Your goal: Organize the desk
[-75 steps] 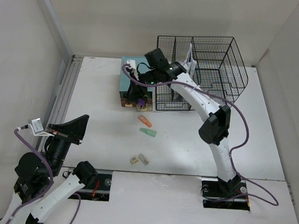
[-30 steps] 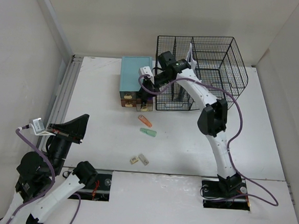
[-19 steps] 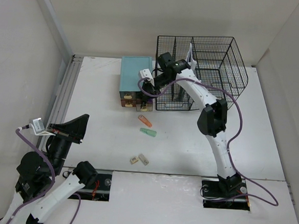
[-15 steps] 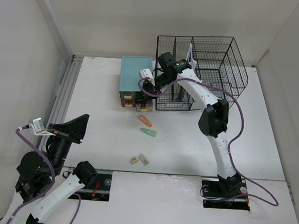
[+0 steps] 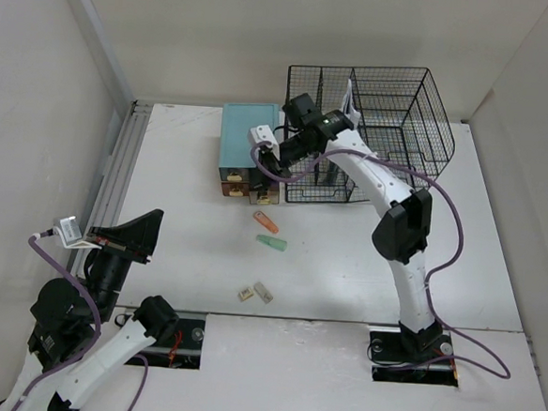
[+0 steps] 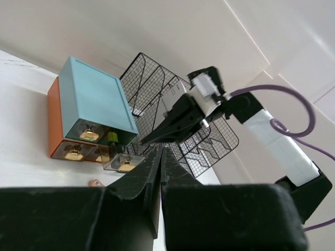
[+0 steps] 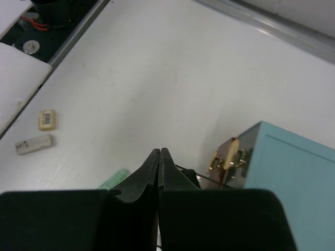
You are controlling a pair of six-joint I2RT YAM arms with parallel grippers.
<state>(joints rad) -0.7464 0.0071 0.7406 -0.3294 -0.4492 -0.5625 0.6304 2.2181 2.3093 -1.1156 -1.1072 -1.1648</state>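
The desk is a white tabletop with a grey rail along its left edge. On it lie an orange piece, a green piece, a beige tag and a grey stick. My right gripper is shut and empty, hovering over the front of the teal-topped drawer box. In the right wrist view its tips point at bare desk, with the green piece below. My left gripper is shut and empty, raised at the near left.
A black wire-mesh rack stands at the back right, touching the drawer box. One clear lower drawer sticks out at the box's front. The arm bases sit at the near edge.
My right gripper shifted a little right, toward the rack. The left arm has not moved.
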